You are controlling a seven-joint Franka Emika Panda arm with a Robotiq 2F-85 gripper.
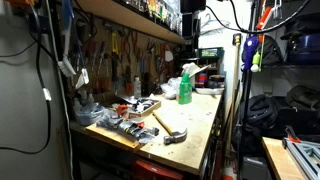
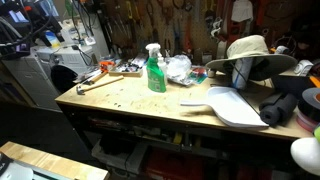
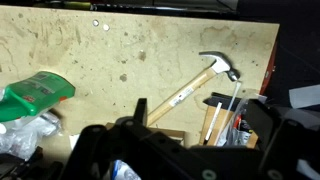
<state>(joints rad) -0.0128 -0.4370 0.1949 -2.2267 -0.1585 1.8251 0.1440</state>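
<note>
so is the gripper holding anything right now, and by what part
Nothing is held: the gripper is open, and the hammer lies untouched on the workbench below it.

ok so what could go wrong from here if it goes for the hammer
1. The hammer lies close to loose wooden-handled tools, so the open gripper might catch those too.
2. If it is gripped by the handle, the heavy head could tip it or make it slip.
3. The upright green spray bottle stands nearby, and the arm might knock it over.
</note>
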